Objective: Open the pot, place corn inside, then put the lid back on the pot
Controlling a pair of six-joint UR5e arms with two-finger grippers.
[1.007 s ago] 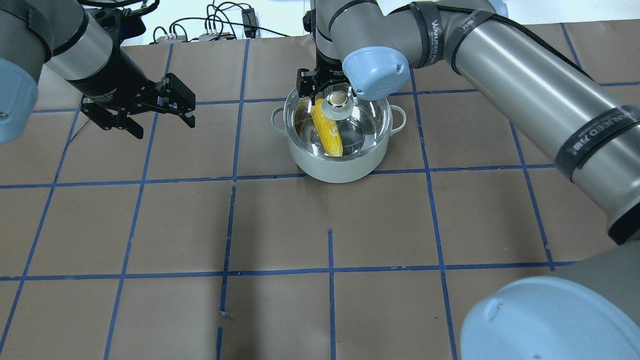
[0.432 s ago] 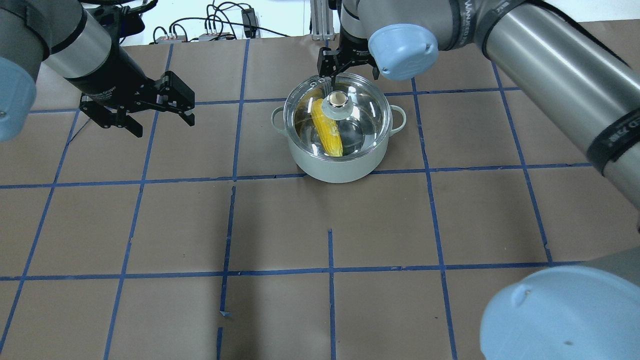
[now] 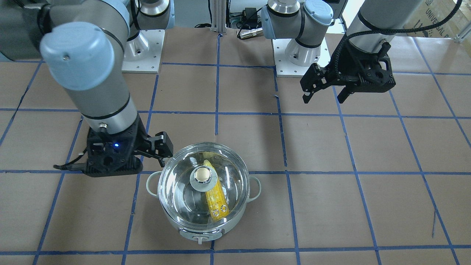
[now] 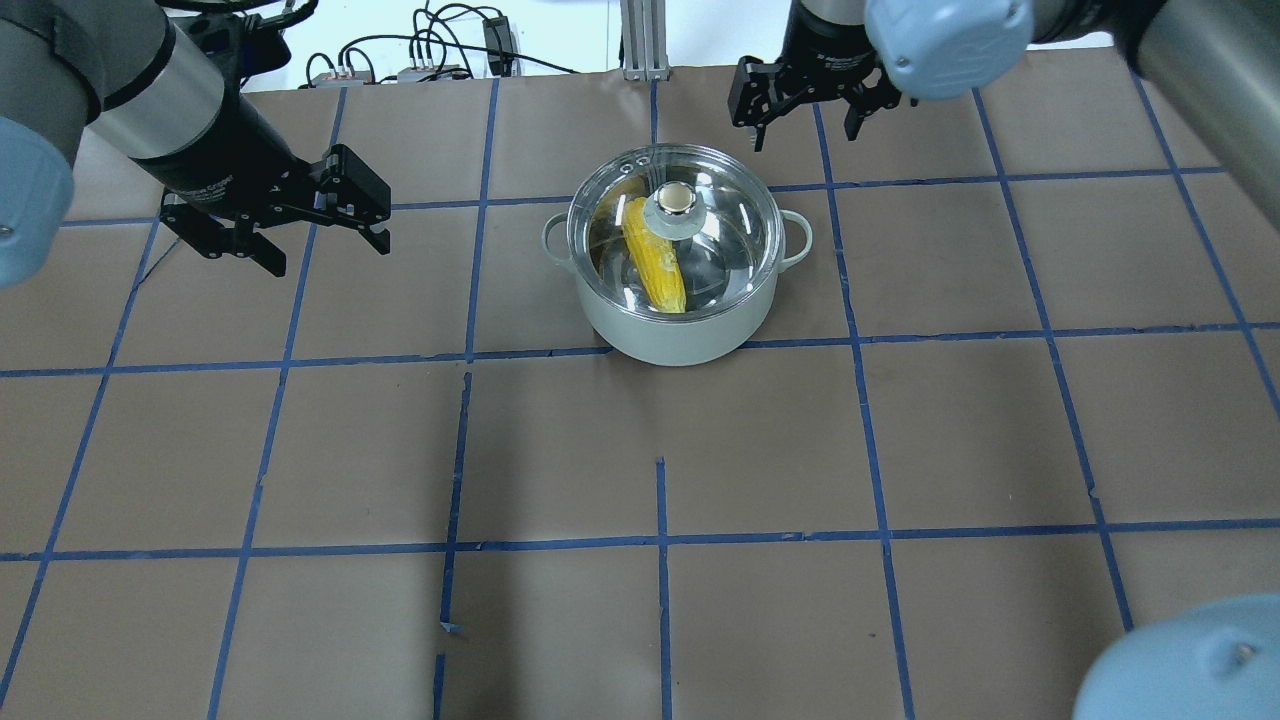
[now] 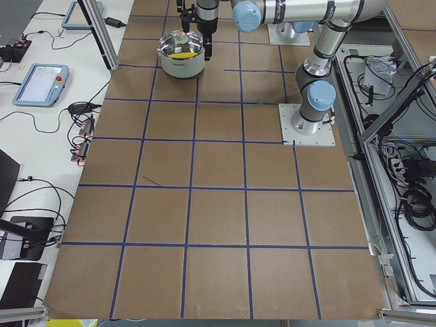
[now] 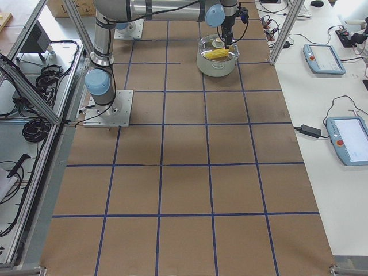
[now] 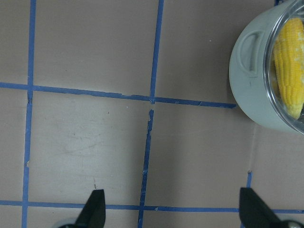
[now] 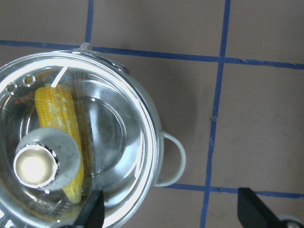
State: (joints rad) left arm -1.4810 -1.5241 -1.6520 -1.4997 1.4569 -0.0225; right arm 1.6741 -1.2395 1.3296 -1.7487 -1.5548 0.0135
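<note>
Right gripper [image 4: 810, 132] spread empty near pot [image 4: 680, 340], lid [image 4: 735, 235] seated, corn [image 4: 662, 270] inside, left gripper [image 4: 328, 255] spread too

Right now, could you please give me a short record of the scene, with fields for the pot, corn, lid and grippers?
pot: upright on the table
lid: seated on the pot, knob up
corn: lying inside the pot, under the lid
left gripper: open, empty, apart from the pot
right gripper: open, empty, apart from the lid
task status: all steps look done
</note>
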